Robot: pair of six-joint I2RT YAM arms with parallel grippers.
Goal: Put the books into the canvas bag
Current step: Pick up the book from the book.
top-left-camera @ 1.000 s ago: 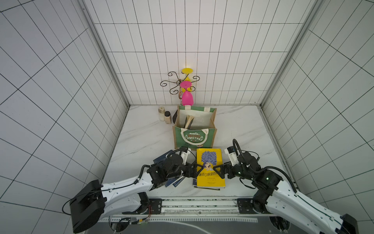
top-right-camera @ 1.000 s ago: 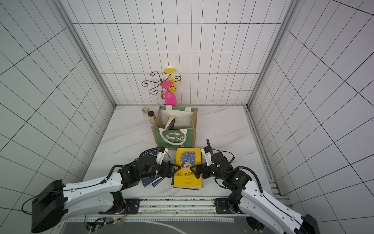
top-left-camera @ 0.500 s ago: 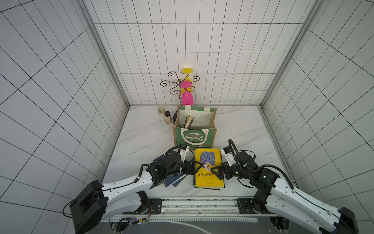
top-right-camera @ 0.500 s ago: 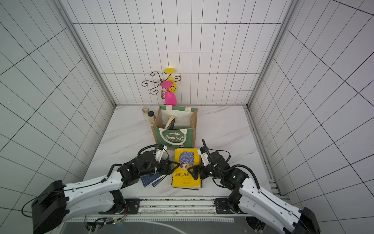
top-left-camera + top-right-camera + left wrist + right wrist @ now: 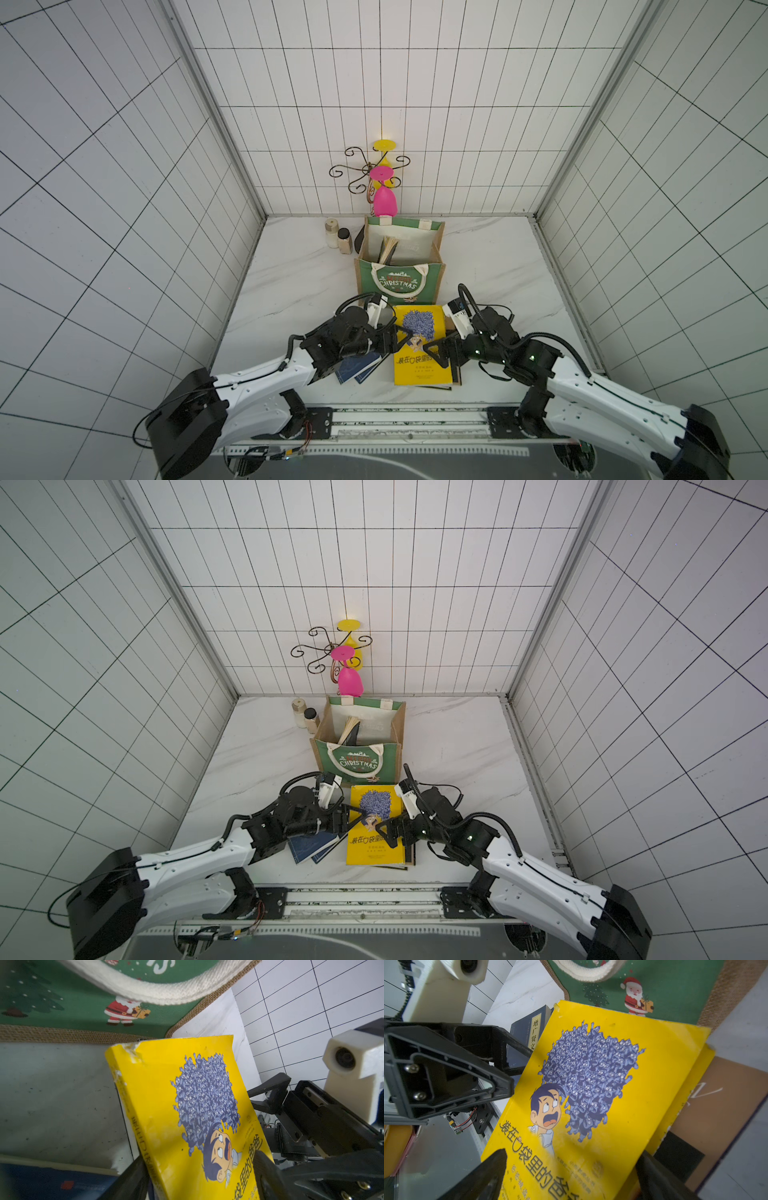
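We see the yellow book (image 5: 423, 328) resting atop a second yellow book (image 5: 689, 1088) on the table (image 5: 299, 270), just in front of the canvas bag (image 5: 399, 282). The left gripper (image 5: 405, 338) straddles its spine edge; we cannot tell whether it pinches. The right gripper (image 5: 436, 355) hangs spread wide over the opposite edge. Navy books (image 5: 357, 368) lie beside.

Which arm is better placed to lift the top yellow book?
Left, likely: the left gripper straddles the spine edge of the yellow book. The right gripper hangs open over its cover, gripping nothing.
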